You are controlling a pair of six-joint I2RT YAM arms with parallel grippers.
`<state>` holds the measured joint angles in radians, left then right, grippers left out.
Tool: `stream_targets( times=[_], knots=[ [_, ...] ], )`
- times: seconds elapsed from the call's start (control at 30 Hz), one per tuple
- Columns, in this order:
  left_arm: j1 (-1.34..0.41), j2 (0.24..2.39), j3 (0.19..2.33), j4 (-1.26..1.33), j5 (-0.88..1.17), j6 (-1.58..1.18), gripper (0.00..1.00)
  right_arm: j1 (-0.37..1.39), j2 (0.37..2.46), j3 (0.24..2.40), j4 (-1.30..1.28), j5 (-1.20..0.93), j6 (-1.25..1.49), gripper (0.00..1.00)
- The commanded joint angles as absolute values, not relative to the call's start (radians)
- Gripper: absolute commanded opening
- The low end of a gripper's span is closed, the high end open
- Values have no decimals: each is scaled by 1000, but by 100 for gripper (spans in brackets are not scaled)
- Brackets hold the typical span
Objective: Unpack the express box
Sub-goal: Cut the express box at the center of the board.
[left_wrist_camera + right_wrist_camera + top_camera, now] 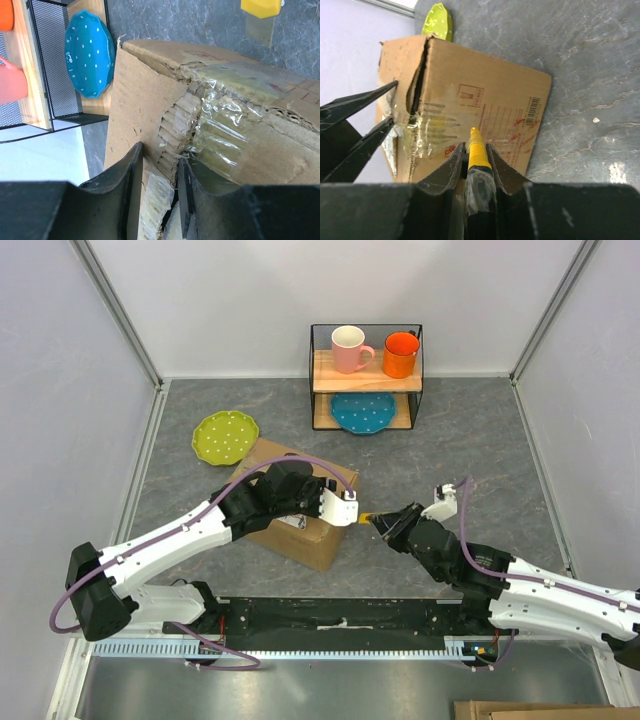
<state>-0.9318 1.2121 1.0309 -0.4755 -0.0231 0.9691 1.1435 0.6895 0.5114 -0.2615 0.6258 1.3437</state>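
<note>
The express box (300,525), a brown carton with a red-printed label and torn clear tape, sits at the table's middle left. My left gripper (342,508) is shut on the box's taped flap edge at its right corner; in the left wrist view (157,187) the cardboard edge sits pinched between the fingers (131,180), with the box (140,100) filling the frame. My right gripper (385,524) is shut on a yellow utility knife (477,159), its tip pointing at the labelled side of the box (490,85) from just to the right, a short gap away.
A wire-and-wood rack (318,368) at the back holds a pink mug (350,348), an orange mug (400,354) and a blue dotted plate (363,412). A green dotted plate (225,437) lies behind the box to the left. Plain cardboard (520,710) lies off the near right.
</note>
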Motion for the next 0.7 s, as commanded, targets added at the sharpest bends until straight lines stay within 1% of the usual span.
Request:
stream_targets(
  times=[0.0,0.23,0.47,0.67],
  knots=[
    [-930,1177,1022,-472,-38,923,2,1150,695,557,-258,656,1328,0],
    [-937,1167,1008,-479,-35,910,2,1149,623,571,-238,759,1327,0],
    [-963,1186,999,-474,-52,904,2,1149,722,606,-112,735,1308,0],
    [-968,1190,1003,-471,-64,908,2,1149,758,603,-61,716,1318,0]
  ],
)
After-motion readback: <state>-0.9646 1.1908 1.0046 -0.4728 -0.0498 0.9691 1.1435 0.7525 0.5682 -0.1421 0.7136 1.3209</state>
